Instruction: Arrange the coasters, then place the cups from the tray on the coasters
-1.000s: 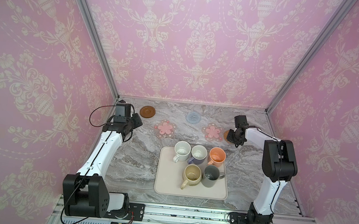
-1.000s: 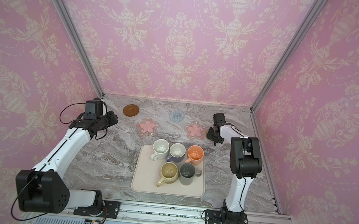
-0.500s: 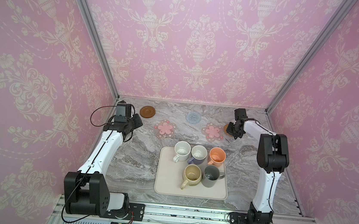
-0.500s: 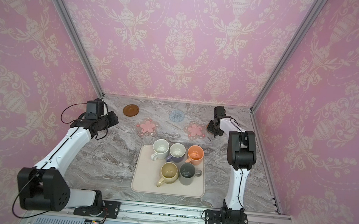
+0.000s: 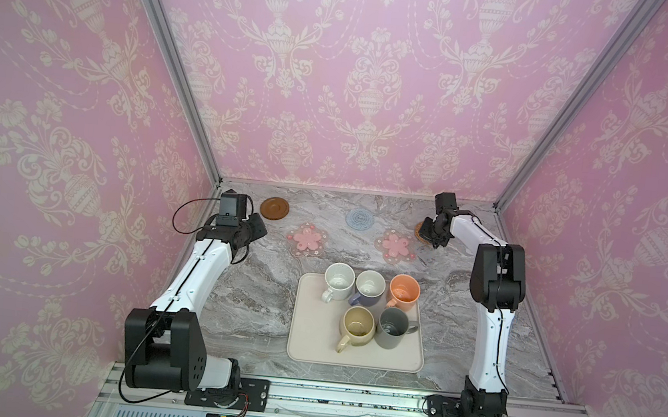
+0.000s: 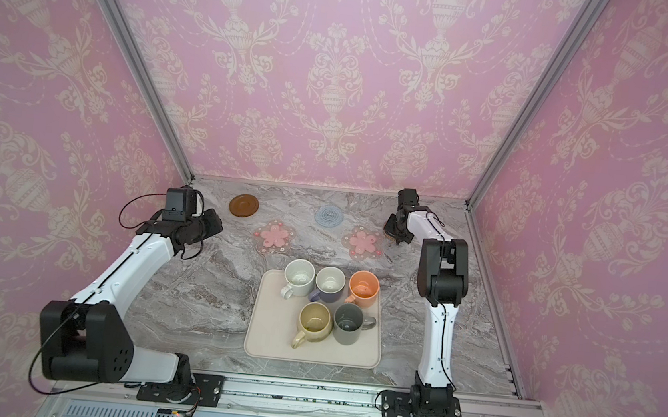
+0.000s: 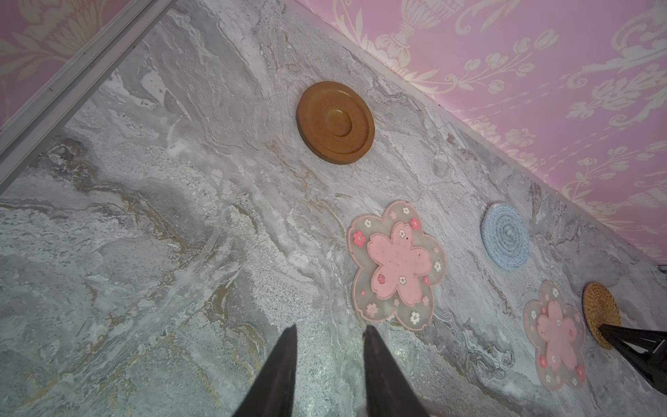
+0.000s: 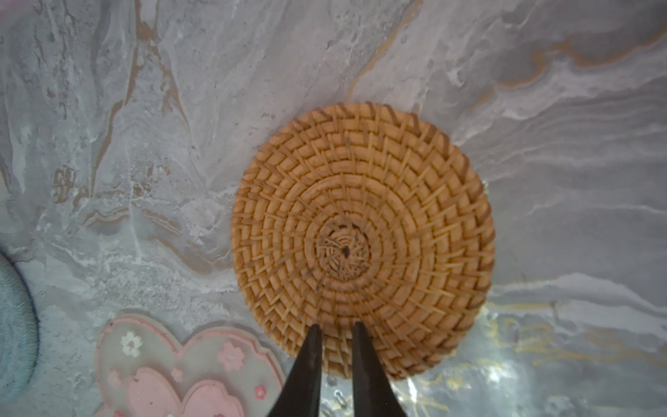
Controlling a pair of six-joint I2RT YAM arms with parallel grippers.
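Top views: right gripper [image 5: 432,237] and rattan coaster [image 5: 419,229] now nearer the back wall [image 5: 372,96], at the row's right end; cups [image 5: 369,288] unmoved on tray [image 5: 311,345]. Left wrist: left gripper [image 7: 330,326] spread, empty. Right wrist: jaws partly shut, tips on rattan rim; arranging likely nearly done.

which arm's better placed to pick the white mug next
Probably left. The left gripper hangs open and empty over the table, and the white mug sits at the left far corner of the tray. The right gripper is partly shut, tips at the rattan coaster.

Five mugs [image 5: 358,327] on beige tray [image 5: 311,343], coasters [image 5: 308,238] beyond
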